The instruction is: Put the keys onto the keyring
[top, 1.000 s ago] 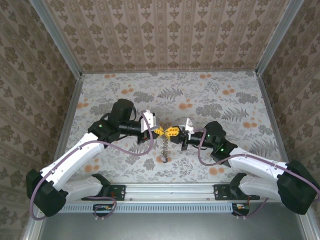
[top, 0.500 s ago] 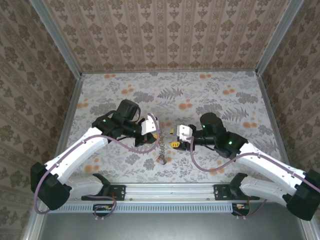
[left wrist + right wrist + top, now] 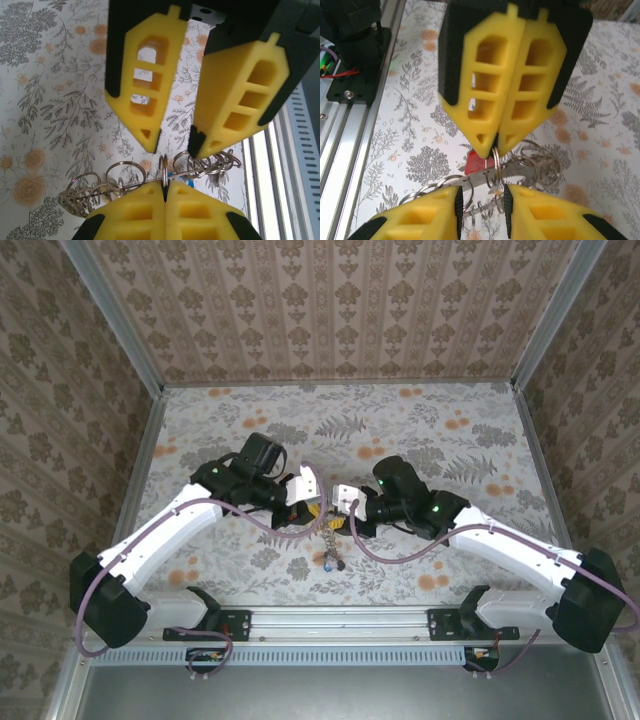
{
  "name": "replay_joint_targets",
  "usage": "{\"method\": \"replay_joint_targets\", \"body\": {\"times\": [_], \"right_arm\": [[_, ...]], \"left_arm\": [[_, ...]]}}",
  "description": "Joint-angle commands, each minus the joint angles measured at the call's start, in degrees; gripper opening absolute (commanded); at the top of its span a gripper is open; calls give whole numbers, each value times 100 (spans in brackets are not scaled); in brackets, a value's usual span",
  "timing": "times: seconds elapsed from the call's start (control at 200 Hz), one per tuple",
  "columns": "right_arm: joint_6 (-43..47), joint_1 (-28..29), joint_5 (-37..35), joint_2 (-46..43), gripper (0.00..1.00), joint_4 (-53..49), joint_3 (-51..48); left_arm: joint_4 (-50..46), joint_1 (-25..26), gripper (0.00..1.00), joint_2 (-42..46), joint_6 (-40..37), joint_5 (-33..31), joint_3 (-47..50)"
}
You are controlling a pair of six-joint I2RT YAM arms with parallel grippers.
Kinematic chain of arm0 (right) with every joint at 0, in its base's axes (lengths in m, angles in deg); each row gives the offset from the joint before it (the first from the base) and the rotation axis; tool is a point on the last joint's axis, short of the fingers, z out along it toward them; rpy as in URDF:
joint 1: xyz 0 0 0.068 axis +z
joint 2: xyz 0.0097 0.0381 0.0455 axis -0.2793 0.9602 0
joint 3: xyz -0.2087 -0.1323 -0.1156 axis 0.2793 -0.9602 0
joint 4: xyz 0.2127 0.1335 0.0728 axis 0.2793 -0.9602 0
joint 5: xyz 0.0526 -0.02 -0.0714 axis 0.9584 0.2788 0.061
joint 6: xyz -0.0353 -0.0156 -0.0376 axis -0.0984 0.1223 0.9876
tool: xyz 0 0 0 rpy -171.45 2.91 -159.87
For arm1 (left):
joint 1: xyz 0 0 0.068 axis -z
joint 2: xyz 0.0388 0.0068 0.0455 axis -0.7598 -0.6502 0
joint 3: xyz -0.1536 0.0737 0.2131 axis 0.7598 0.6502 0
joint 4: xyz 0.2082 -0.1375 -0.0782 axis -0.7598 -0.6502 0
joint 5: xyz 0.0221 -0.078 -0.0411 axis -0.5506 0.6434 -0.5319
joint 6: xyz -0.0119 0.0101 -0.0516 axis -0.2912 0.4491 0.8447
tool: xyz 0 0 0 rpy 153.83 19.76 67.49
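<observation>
The keyring [image 3: 123, 174] is a chain of silvery rings, hanging down from the left gripper. My left gripper [image 3: 165, 186] is shut on one upright ring of it. In the right wrist view that left gripper [image 3: 495, 145] pinches the ring from above. My right gripper [image 3: 480, 198] is open, with its pads apart on either side of the chain. A key with a red head [image 3: 476, 163] hangs on the chain just behind them. From above, the left gripper [image 3: 316, 504] and right gripper [image 3: 341, 512] nearly touch, and the keyring [image 3: 329, 536] dangles down to the keys [image 3: 331, 562].
The floral tabletop [image 3: 440, 430] spreads behind the arms, walled on three sides. The aluminium rail [image 3: 340, 622] with both arm bases runs along the near edge, close below the hanging keys.
The right gripper has gone from shut to open. Both wrists turned, and the chain's hanging end dropped slightly nearer the rail.
</observation>
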Motion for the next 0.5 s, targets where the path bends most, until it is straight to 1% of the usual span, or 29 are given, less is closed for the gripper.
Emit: {"method": "replay_joint_targets", "body": {"times": [0.0, 0.185, 0.25, 0.36, 0.445, 0.495], "right_arm": [[-174, 46, 37, 92, 32, 181, 120], [-380, 43, 139, 167, 32, 592, 61], [-398, 44, 251, 193, 19, 639, 70], [-402, 43, 348, 224, 0, 595, 100], [-502, 44, 397, 194, 0, 676, 46], [-704, 38, 406, 120, 0, 950, -73]], "left_arm": [[-71, 51, 0, -22, -189, 266, -249], [-61, 70, 0, -68, -161, 334, -283], [-66, 74, 0, -79, -154, 337, -275], [-86, 83, 0, -72, -149, 338, -238], [-37, 57, 0, -14, -141, 418, -175], [69, 33, 8, 69, -90, 438, -95]]}}
